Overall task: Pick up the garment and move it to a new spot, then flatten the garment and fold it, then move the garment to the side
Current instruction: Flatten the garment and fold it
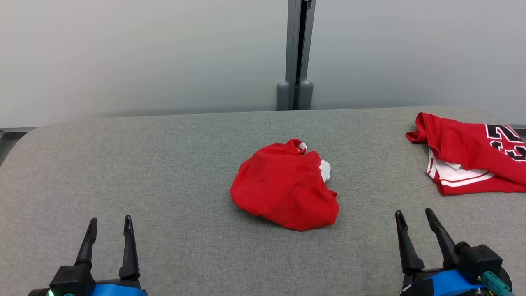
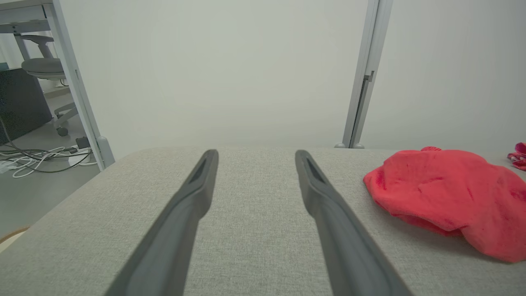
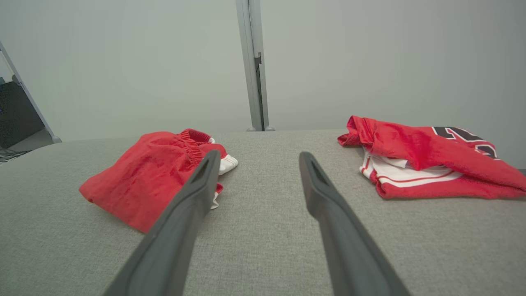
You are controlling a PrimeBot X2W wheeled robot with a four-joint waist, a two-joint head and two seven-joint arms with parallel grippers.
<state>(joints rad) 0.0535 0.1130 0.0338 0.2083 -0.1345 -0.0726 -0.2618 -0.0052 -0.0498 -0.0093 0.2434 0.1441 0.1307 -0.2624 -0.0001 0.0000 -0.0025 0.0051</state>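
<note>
The red garment (image 1: 283, 185) lay in a crumpled heap near the middle of the gray table (image 1: 164, 164). It was all bunched up, not flat. A stretchy red band showed at its far edge, and a bit of white cloth peeked out on the side toward my right. Nothing was touching it.

My left gripper (image 1: 111, 218) was low at the near left of the table, well apart from the garment. Its two dark fingers stood wide apart and held nothing. In my left wrist view the garment sat off to the right of those fingers, and bare gray table showed between them.

My right gripper (image 1: 413, 211) was low at the near right of the table. Its fingers stood wide apart too, and they were empty. It looked a bit nearer to the garment than my left one, but it was not touching it. In my right wrist view one finger crossed in front of the garment's edge.

A red jersey (image 1: 472, 156) lay at the far right of the table, well apart from the garment. It had white cloth with red stripes and a black number on it.

Behind the table was a pale wall (image 1: 144, 53) with a gray post (image 1: 298, 53) in the middle. My left wrist view also showed a chair (image 2: 43, 65) and some cables (image 2: 37, 158) on the floor past the table's left end.
</note>
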